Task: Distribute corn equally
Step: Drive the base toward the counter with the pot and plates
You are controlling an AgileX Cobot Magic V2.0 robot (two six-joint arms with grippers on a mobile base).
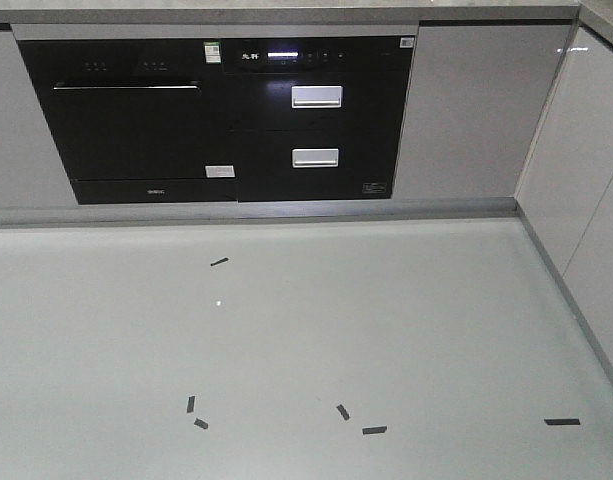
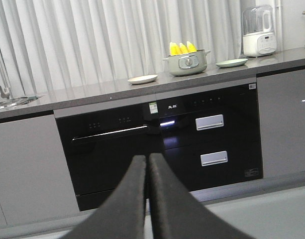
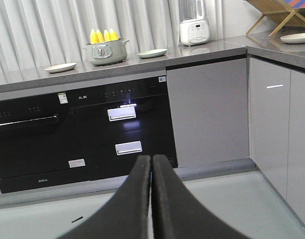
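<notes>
Nothing of the sharing-out looks started to us. All the corn (image 3: 103,36) stands upright, tips up, in the pot (image 3: 105,53) on the counter (image 3: 202,50). We count four yellow tips from the right wrist, while the left wrist view shows the bunch less clearly. A cream plate (image 3: 60,67) lies on the counter to one side of the pot and a green plate (image 3: 152,53) to the other. Both are near the pot without touching it, and both look bare. Our left gripper (image 2: 147,158) has its fingers pressed together with nothing between them, and our right gripper (image 3: 152,158) is the same, closed on nothing. Both hang low in front of the black appliances, well apart from the counter and the corn. The front view shows only cabinet fronts and floor, with no corn in it. We judge that the whole job remains: reach up to the pot, lift the cobs out, and put them on the plates. With four cobs and two plates, an even split would be two on each. Reaching the pot comes first, and each claw must open before it can take a cob.
</notes>
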